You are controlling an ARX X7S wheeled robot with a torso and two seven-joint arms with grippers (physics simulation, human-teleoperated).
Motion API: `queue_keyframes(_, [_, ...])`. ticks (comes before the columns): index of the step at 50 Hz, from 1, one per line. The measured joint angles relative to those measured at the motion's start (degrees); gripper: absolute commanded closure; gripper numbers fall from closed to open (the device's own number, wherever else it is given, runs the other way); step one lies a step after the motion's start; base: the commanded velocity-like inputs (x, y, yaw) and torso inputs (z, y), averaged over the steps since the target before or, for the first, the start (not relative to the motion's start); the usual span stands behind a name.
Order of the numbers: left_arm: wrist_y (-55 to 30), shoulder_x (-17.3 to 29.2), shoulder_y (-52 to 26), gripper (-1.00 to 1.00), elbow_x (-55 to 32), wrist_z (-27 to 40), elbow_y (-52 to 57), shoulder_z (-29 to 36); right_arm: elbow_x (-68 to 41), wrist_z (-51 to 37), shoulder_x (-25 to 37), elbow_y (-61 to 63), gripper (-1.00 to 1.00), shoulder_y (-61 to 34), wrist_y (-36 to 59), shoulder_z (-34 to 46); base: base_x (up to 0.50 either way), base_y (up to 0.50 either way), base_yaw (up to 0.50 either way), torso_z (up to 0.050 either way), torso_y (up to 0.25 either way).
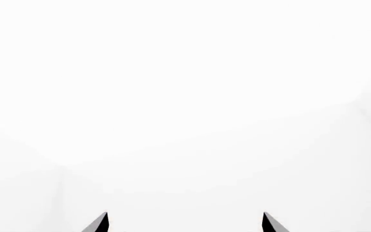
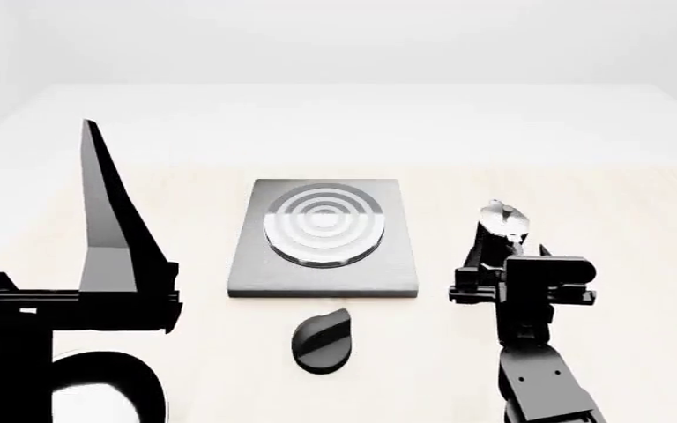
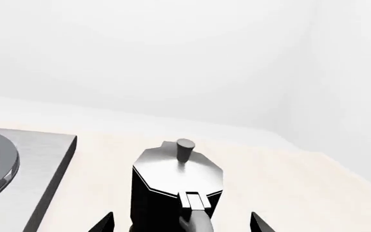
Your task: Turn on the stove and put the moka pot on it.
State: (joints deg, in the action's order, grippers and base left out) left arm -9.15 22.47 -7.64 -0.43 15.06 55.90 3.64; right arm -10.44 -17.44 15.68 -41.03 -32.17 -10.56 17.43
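Observation:
The stove (image 2: pixel 321 264), a flat grey slab with raised burner rings, lies mid-table; its corner shows in the right wrist view (image 3: pixel 40 164). Its round black knob (image 2: pixel 322 340) sits in front of it. The moka pot (image 2: pixel 501 218) stands upright to the stove's right, handle towards me. My right gripper (image 3: pixel 182 226) is open, its fingertips (image 3: pixel 107 223) on either side of the pot's (image 3: pixel 176 181) handle, not touching it. In the head view the right gripper (image 2: pixel 501 260) is right in front of the pot. My left gripper (image 2: pixel 89 137) is raised at the left, open and empty, facing only white background (image 1: pixel 185 224).
The pale table (image 2: pixel 621 220) stretches to white walls behind. A dark round shape (image 2: pixel 109 383) shows at the lower left, partly hidden by my left arm. The left arm's tall black finger stands left of the stove.

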Motion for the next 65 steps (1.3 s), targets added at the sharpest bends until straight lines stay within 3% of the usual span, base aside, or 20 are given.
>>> queue_keyframes(65, [2.5, 0.5, 1.2, -1.00, -1.7, 1.2, -2.2, 0.3, 0.1, 1.7, -2.2, -19.1, -1.00, -4.1, -10.4, 0.0, 0.00, 0.00, 0.00, 0.000, 0.000])
